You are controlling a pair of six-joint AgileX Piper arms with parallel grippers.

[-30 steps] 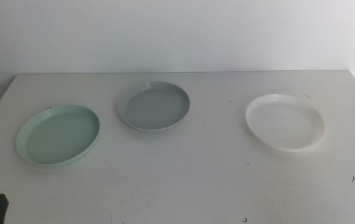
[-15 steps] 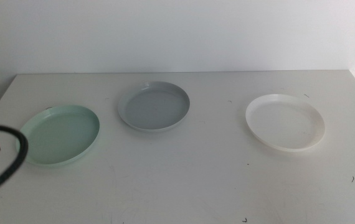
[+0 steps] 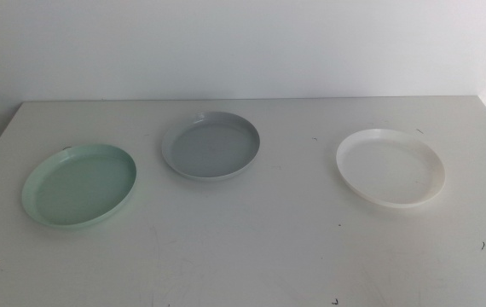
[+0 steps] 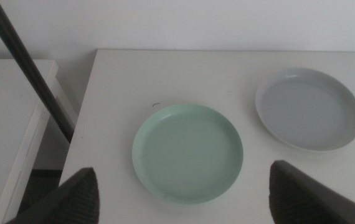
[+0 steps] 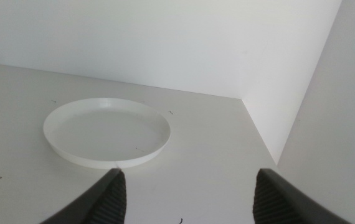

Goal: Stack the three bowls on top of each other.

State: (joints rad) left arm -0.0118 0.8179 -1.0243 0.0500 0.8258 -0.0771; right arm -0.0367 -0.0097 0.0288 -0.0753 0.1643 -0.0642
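With my left fingers spread over the green bowl and right fingers spread near the white bowl, a shallow rim grip could slip.

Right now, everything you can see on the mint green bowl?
The mint green bowl is a shallow round dish with a low upright rim, smooth and matte like plastic, and empty. It sits flat and upright on the white table near its left edge, by itself; nothing is stacked on it or touching it. The grey bowl lies apart to its right and further back. In the left wrist view the left gripper hangs above it, jaws wide open and clear of the rim.
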